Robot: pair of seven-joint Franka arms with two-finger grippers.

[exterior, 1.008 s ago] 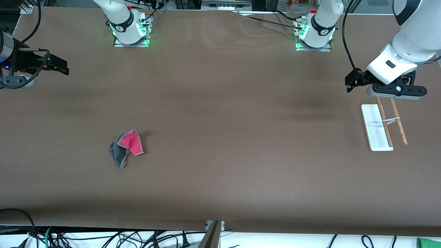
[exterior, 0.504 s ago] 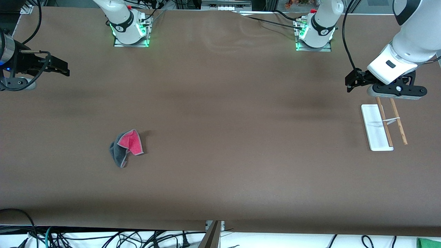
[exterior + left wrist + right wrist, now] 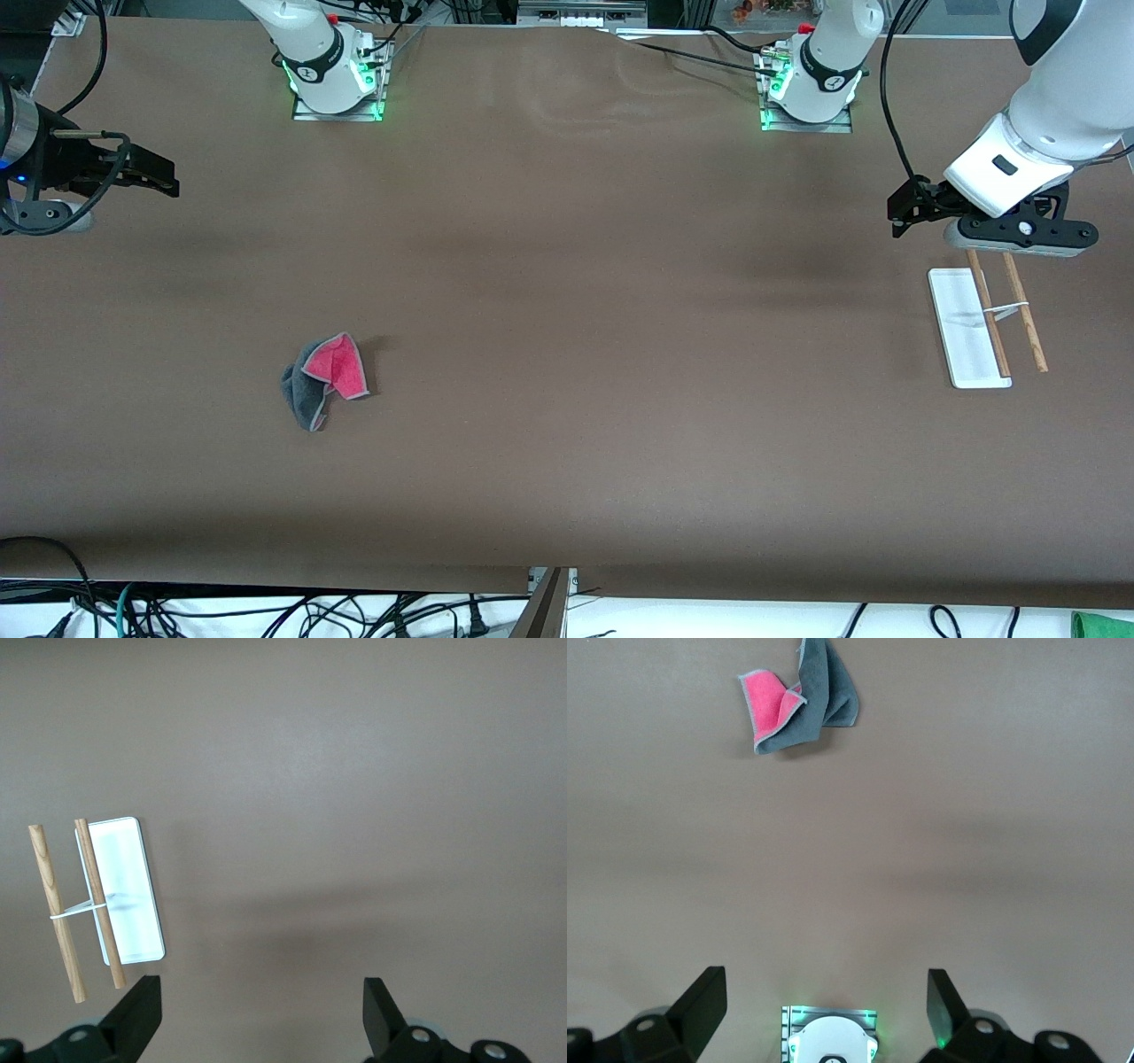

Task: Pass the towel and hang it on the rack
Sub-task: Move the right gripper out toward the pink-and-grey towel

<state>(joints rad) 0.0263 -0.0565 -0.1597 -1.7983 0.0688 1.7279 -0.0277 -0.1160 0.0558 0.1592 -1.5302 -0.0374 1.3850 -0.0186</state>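
The towel (image 3: 324, 379) lies crumpled on the brown table, pink-red side partly up over dark grey, toward the right arm's end; it also shows in the right wrist view (image 3: 796, 698). The rack (image 3: 967, 328) has a flat white base and two wooden rods (image 3: 1025, 312), at the left arm's end; it also shows in the left wrist view (image 3: 122, 895). My right gripper (image 3: 159, 177) is open and empty, high over the table's end, well apart from the towel. My left gripper (image 3: 902, 213) is open and empty, over bare table beside the rack.
The two arm bases (image 3: 337, 75) (image 3: 811, 84) stand along the table's edge farthest from the front camera. Cables (image 3: 266, 611) hang below the table's near edge. A wide stretch of bare brown table lies between towel and rack.
The right gripper has not moved. The left arm, the towel and the rack have not moved.
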